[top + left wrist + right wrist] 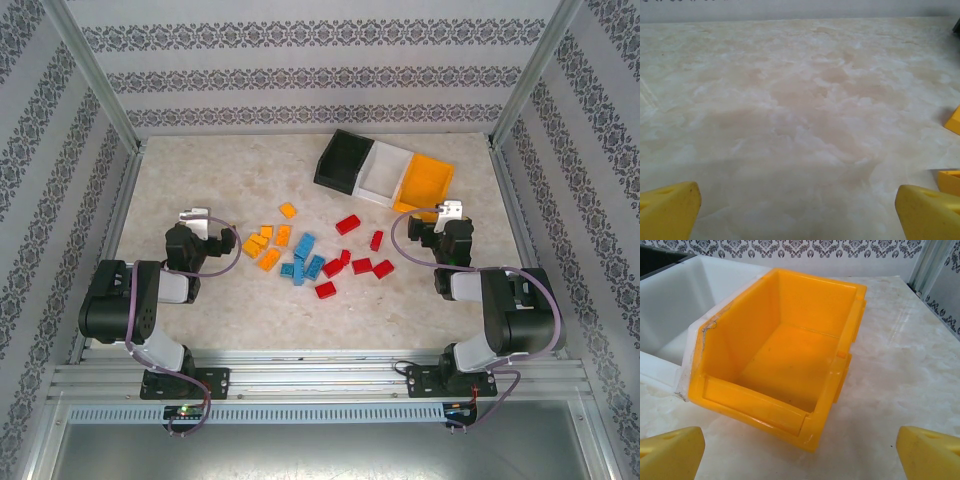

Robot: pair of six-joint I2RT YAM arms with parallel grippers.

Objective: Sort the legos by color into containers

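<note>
Orange lego (pixel 953 121) partly off-frame

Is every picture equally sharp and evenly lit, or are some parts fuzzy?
Top external view: even, soft light, the legos sharp with barely any shadow. Left wrist view: the left tool looks soft-edged up close, and a dim shadow dulls the near table. Right wrist view: the orange bin is crisp, the right tool blurred at the bottom corners.
</note>
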